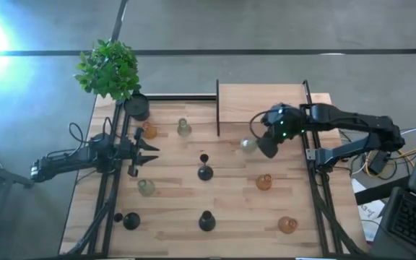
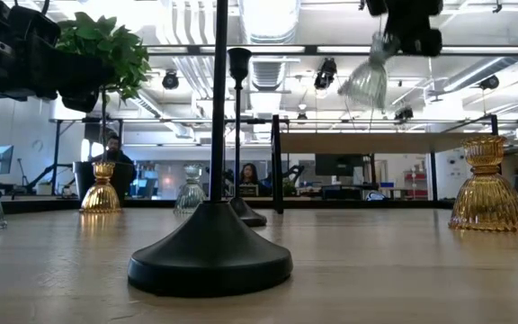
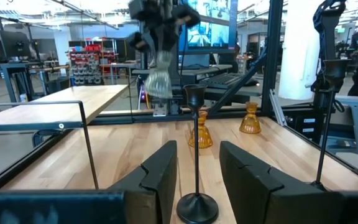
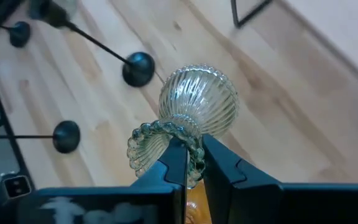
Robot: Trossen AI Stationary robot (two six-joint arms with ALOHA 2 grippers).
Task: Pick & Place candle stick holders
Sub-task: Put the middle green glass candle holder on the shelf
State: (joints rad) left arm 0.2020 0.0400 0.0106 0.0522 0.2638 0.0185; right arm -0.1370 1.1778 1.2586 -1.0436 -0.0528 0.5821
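Right tool was clenched on the beaded rim of a clear ribbed glass holder, carrying it in the air, tilted, just off the front edge of the raised wooden platform. Low view showed the same holder hanging well clear of the table.

Left tool waited on the far side from the platform, fingers spread apart and empty, with a black stemmed holder standing on the table just beyond the gap.

Nothing sat on the platform yet as far as I could see, so the task looked barely started, judging the platform to be the drop spot. Remaining on the table: an amber holder and a clear one near the potted plant, another clear one below the left tool, black ones at centre and near the front edge, a black one at the front-left corner, and two amber ones below the platform. Roughly eight left, plus the one in hand.
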